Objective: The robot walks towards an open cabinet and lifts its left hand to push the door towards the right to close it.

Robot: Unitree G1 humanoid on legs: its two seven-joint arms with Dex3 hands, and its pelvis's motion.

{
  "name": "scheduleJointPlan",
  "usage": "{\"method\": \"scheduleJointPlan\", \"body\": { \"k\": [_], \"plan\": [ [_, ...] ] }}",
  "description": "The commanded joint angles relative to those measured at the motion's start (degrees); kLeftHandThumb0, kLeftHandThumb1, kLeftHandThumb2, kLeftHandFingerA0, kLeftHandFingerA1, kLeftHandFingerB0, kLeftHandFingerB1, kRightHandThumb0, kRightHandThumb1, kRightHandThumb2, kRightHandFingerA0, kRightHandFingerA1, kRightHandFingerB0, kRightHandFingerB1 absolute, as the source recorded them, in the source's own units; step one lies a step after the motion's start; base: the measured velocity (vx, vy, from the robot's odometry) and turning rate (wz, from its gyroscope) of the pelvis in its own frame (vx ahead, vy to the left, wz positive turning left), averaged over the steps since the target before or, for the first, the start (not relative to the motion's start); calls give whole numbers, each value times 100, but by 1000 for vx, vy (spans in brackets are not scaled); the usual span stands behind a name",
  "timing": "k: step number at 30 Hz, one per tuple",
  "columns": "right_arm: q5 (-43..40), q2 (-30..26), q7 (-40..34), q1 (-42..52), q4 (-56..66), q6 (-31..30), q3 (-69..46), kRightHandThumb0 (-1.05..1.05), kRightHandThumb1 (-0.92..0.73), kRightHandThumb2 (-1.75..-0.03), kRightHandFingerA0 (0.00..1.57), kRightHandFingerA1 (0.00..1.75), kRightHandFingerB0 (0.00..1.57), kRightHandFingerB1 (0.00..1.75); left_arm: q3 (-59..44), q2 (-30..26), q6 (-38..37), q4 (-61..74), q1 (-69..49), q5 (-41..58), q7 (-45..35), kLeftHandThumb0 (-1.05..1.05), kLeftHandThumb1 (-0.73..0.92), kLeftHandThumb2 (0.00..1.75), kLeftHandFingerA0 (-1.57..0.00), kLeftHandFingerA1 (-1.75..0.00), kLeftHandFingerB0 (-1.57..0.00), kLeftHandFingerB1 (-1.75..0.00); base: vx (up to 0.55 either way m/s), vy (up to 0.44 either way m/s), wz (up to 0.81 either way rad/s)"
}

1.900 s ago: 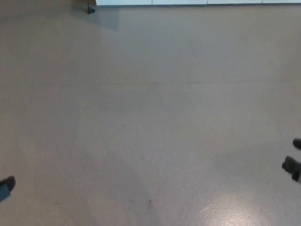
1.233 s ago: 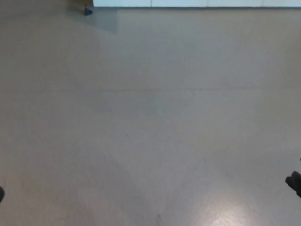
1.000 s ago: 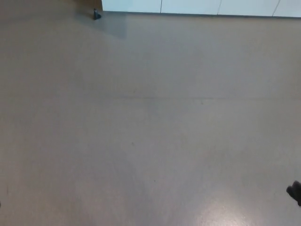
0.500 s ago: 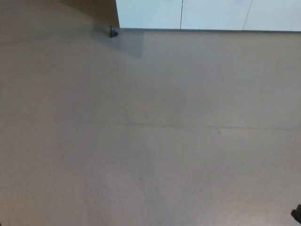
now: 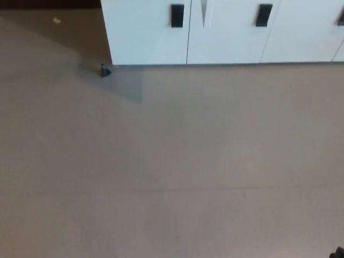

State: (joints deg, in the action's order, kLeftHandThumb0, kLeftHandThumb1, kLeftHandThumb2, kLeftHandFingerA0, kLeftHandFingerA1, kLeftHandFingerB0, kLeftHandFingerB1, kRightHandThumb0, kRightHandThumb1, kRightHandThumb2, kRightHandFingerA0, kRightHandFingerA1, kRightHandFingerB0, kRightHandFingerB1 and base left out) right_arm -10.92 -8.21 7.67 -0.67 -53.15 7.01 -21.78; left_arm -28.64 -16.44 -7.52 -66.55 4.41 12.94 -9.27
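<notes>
view tilted up since earlier | cabinet far ahead | right hand at bottom corner

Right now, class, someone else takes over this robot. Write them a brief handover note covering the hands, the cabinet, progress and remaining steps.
The left hand is not in view. Of the right hand only a dark sliver shows at the bottom right corner.
The white cabinet stands ahead across the floor. A wedge-shaped lower corner of an open door sticks out.
Done: nothing touched yet.
Left: walk up, raise the left hand, push the open door right.
</notes>
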Motion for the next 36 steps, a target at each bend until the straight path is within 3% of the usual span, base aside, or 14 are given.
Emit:
{"method": "scheduleJointPlan", "body": {
  "k": [1,18,32,36],
  "plan": [
    [-50,-74,-9,79,-27,73,1,-7,-67,-58,64,58,48,47,45,-53,-35,8,-96,61,10,-2,67,59,-56,-46,-49,-43,394,-3,19],
    [2,-126,-46,157,-117,94,135,-10,-62,-57,65,59,45,46,161,-51,-79,-34,-136,49,-13,-4,66,57,-58,-46,-48,-42,553,-55,8],
    [-51,-141,17,175,-77,93,161,-9,-65,-58,65,60,46,47,212,-51,-87,-41,-113,66,76,-6,64,57,-62,-48,-50,-43,550,227,-6],
    [-62,-153,71,186,-110,120,162,-11,-62,-57,65,61,45,47,206,-44,-84,-54,-115,78,140,-8,63,58,-62,-47,-52,-43,372,-94,-4]
  ]
}}
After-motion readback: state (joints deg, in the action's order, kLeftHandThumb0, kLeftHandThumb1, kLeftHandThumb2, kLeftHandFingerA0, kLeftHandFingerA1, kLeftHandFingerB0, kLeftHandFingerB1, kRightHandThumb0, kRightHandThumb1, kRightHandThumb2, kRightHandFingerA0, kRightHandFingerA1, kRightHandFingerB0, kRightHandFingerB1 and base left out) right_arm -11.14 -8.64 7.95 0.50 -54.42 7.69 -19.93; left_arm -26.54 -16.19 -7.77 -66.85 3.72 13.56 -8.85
